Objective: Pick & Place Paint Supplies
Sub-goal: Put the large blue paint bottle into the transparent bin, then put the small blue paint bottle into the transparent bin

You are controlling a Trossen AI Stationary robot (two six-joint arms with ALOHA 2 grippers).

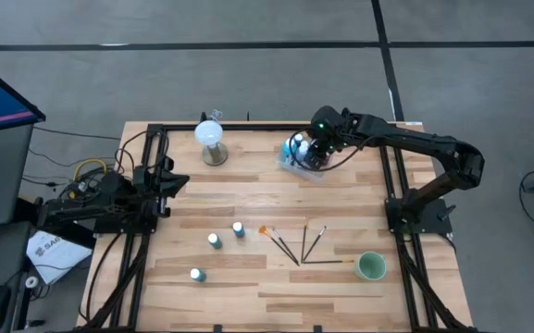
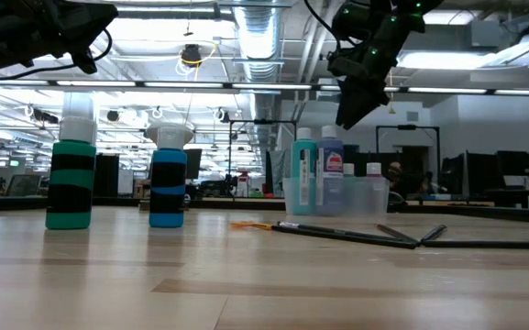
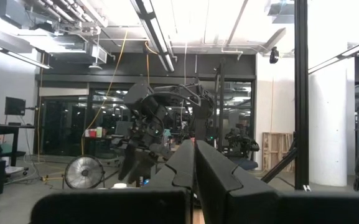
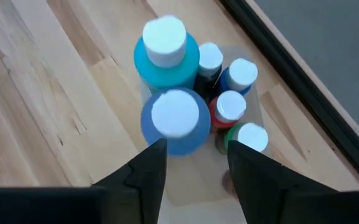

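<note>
currently the right gripper hangs above a clear plastic tray at the far side of the light wooden desk, fingers apart and holding nothing; the tray holds white-capped paint bottles, blue, teal, red and green, packed upright; three more teal and blue bottles stand loose on the desk's near left; thin dark-handled brushes, one orange-tipped, lie beside a green cup; white globe on round base at the far edge; left gripper waits at the left edge, fingers pressed together.
</note>
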